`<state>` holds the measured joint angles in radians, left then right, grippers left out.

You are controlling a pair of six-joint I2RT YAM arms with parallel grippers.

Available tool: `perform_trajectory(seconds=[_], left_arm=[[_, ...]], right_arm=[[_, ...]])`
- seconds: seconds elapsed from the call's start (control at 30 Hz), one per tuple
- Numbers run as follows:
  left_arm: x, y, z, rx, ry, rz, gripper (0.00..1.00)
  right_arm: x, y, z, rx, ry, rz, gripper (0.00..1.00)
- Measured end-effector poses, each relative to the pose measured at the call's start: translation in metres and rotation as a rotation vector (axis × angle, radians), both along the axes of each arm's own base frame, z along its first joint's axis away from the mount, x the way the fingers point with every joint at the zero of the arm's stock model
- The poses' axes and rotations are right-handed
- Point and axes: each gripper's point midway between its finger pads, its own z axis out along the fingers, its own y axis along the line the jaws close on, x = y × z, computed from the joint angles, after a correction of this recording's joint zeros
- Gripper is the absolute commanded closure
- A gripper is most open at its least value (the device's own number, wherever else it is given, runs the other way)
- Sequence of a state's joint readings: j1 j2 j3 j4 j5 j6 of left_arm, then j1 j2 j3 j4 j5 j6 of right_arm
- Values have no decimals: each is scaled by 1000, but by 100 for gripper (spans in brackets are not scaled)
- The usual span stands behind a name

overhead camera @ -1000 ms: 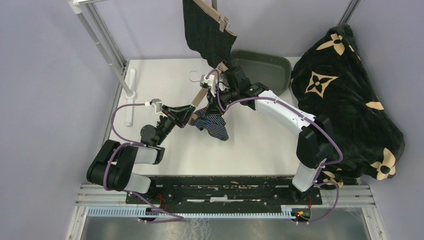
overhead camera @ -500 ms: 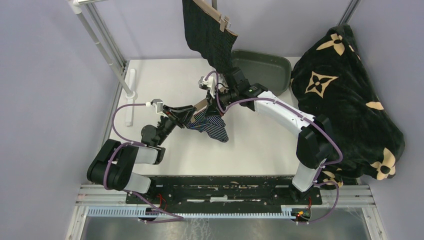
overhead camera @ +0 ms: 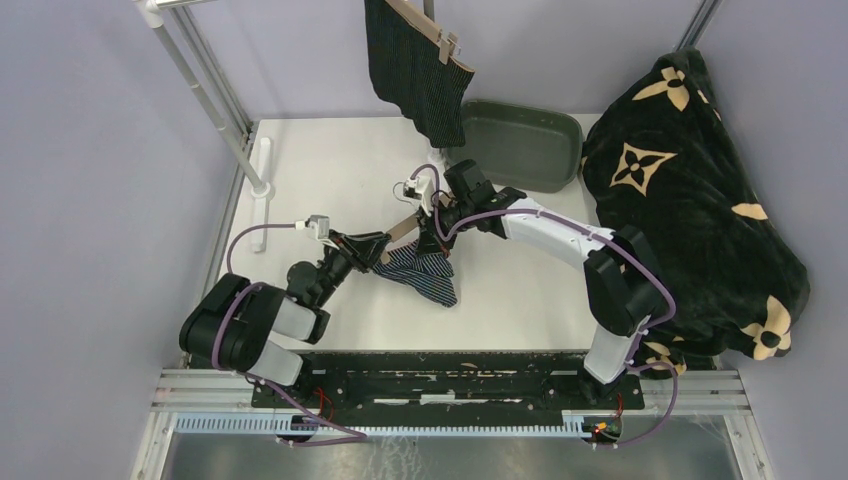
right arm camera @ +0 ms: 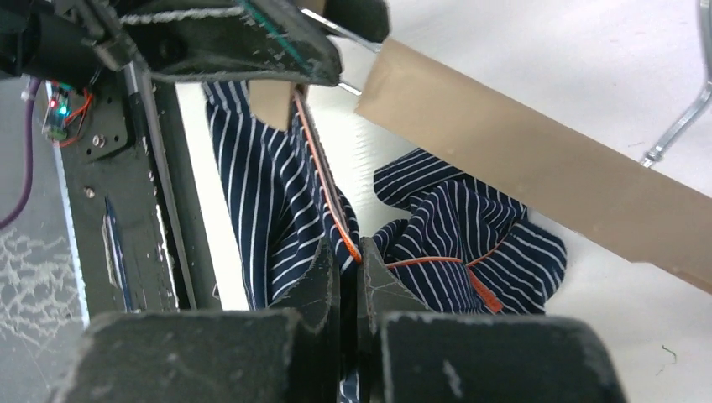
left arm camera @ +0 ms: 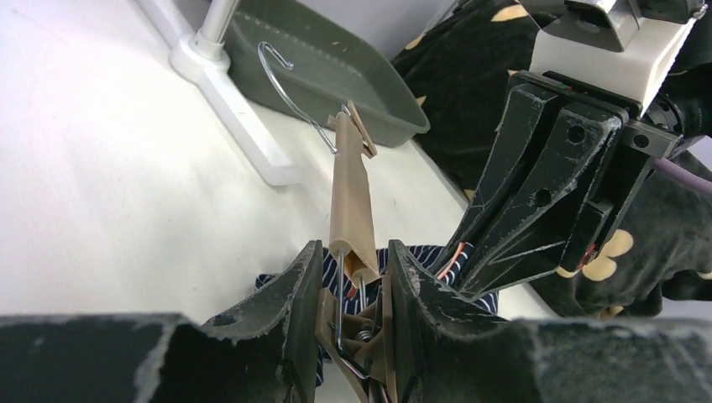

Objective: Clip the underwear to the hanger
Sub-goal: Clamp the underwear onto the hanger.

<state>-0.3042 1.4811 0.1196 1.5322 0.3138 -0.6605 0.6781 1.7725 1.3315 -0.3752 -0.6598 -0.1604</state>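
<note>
**Hanger and navy underwear, each in a grip**

Item 1, hanger (overhead camera: 402, 232): tan bar lying to the near-left of the green tray (overhead camera: 530, 140), apart from it. Its long axis runs diagonally. The wire hook (left arm camera: 285, 80) points to the far left from the bar's middle, and there is a clip (left arm camera: 374, 336) at each end.

Item 2, left gripper (overhead camera: 378, 250): I see its jaws narrowed onto the clip farther from the tray, one finger on each side.

Item 3, navy underwear (overhead camera: 425, 275): light stripes and orange piping, crumpled on the table under the hanger's end farther from the tray. One edge rises to the clip; I cannot tell whether the clip bites it.

Item 4, right gripper (overhead camera: 432, 240): jaws pinched nearly together on the orange-piped edge, on the tray side of the left gripper.

Item 5, pinstriped underwear (overhead camera: 415, 70): clipped to a second hanger (overhead camera: 432, 30) beside the tray's far-left corner, hanging straight down.
</note>
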Motion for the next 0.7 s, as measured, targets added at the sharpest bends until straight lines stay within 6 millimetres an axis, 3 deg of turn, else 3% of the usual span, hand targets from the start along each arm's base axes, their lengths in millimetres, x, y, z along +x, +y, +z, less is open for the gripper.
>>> perform_trajectory(seconds=[0.07,0.2,0.4,0.6,0.7], left_arm=[[0,2,-5,-4,21,15,65],[4,7,-17,-1,60,54,71],[6,18,-27,-3,96,117,82],[-2,29,-19,-23,75,166,84],[-8,35,1,-49,20,189,84]], right_arm=[[4,2,-5,-5,17,-34,70],[18,2,-20,-26,42,-148,3],[39,-24,-53,-79,21,-366,0],[64,-33,-46,-63,-47,-511,0],[71,-37,-45,-41,-67,-567,0]])
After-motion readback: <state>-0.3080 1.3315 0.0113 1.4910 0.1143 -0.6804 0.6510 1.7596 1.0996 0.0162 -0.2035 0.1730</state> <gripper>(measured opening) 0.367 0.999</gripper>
